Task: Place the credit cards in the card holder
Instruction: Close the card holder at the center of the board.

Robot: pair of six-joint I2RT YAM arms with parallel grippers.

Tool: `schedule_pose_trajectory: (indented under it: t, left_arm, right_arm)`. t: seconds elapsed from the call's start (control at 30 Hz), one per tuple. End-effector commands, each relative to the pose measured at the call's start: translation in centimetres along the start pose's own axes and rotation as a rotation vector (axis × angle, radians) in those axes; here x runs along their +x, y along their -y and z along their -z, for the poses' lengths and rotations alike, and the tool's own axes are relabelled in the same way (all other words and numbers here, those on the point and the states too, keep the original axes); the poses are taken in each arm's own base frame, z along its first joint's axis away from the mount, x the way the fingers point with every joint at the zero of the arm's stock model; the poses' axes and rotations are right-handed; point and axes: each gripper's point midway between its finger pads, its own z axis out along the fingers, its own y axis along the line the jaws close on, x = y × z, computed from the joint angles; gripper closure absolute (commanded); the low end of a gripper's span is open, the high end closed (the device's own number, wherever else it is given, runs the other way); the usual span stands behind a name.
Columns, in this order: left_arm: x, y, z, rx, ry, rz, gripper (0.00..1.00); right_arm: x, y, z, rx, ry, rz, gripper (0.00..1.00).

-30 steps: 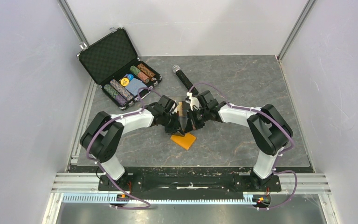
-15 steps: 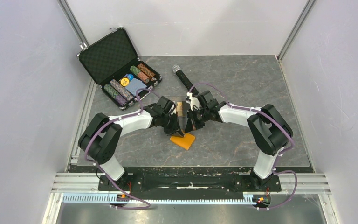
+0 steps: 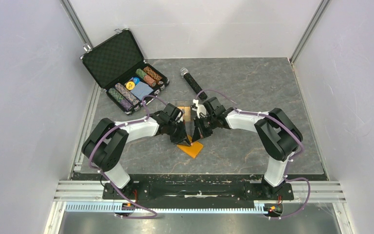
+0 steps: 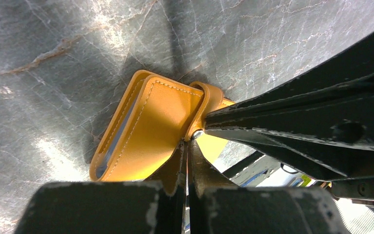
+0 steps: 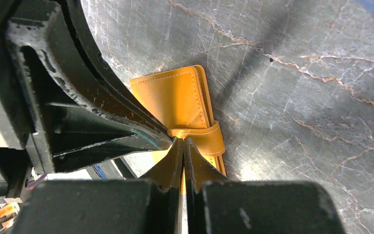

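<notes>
card holder [image 3: 193, 148] lies flat on the table [image 3: 258, 92], mid-width, closer to the near edge. it's folded, strap [image 5: 202, 139] over the edge. left gripper [image 3: 180, 141] and right gripper [image 3: 193, 137] both have fingers pressed together, tips meeting at the strap from opposite sides. can't tell if either has leather nipped. credit cards [image 3: 183, 110] sit just behind the grippers, partly hidden by the arms. further back is a microphone [image 3: 193, 83], then an open chip case [image 3: 111, 59] at the far-left corner.
</notes>
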Motion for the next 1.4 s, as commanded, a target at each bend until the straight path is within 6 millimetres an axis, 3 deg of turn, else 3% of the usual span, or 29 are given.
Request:
schedule_pose_trajectory:
  t: [0.0, 0.67, 0.77, 0.93, 1.07, 1.17, 1.23, 1.37]
  left_arm:
    - [0.4, -0.7, -0.8, -0.029, -0.009, 0.010, 0.98]
    - [-0.4, -0.7, -2.4, -0.032, -0.026, 0.030, 0.98]
    - [-0.7, -0.3, -1.8, -0.024, 0.000, 0.000, 0.96]
    - [-2.9, 3.0, 1.6, 0.070, 0.130, -0.107, 0.60]
    - [-5.1, 5.9, 5.1, 0.163, 0.271, -0.162, 0.32]
    - [-6.6, 7.1, 7.6, 0.247, 0.347, -0.154, 0.01]
    - [-7.4, 7.7, 9.1, 0.318, 0.391, -0.138, 0.00]
    - [-9.5, 8.4, 12.8, 0.449, 0.494, -0.098, 0.00]
  right_arm:
    - [0.5, 0.0, -0.7, 0.000, -0.023, 0.025, 1.00]
    - [5.9, 5.7, -1.0, 0.299, -0.215, 0.151, 1.00]
    - [4.2, 4.5, -0.7, 0.282, -0.163, 0.170, 1.00]
    - [-1.2, 0.8, 1.1, 0.226, 0.000, 0.203, 0.97]
    - [-4.9, -1.2, 3.6, 0.183, 0.145, 0.186, 0.80]
    - [-6.7, -1.1, 6.0, 0.177, 0.246, 0.146, 0.50]
    - [-7.3, -0.4, 7.6, 0.174, 0.308, 0.108, 0.36]
    - [-7.2, 2.2, 10.8, 0.167, 0.420, 0.003, 0.17]
